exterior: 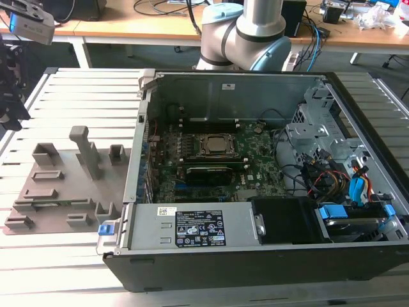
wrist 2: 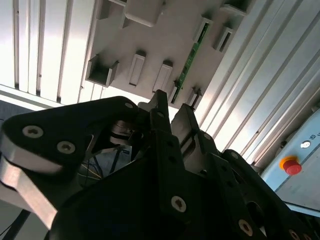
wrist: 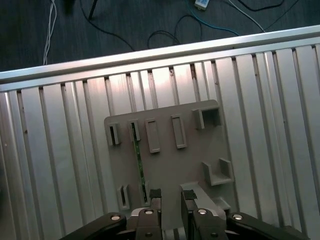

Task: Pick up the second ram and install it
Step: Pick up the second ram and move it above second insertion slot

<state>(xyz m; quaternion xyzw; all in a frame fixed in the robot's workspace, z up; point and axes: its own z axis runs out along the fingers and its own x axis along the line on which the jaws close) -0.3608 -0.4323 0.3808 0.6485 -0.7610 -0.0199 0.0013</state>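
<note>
Standing by, I see the tool [wrist: 171, 193] hanging above the grey tray [wrist: 190, 160]. Its two fingers [wrist: 155, 193] are parted, with a bare gap between them and nothing in their hold. The ram [wrist: 140, 167] is in the tray, resting on its thin edge. It is a green sliver caught at its ends by small slot blocks [wrist: 114, 134]. In the exterior view the tray lies on the slatted counter [exterior: 77, 268] at nine o'clock of the open case [exterior: 255, 262]. The ram sits toward the tray's six o'clock side.

What worries me is the line-up. In both wrist views the ram seems to lie a little to one side of the gap rather than squarely under it (the angles make that hard to be sure of). If the tool comes down like that, a finger could land on the ram's top edge or on a slot block. That could chip the ram or knock it askew.

The ram is also very thin. A pinch taken off-centre could let it tilt or swing in the fingers, and a tilted ram may not seat on the mainboard [exterior: 211, 173]. Forcing it could bend contacts. Inside the case, the walls and the loose cables [exterior: 307, 173] at three o'clock of the mainboard leave little room for a crooked approach.
</note>
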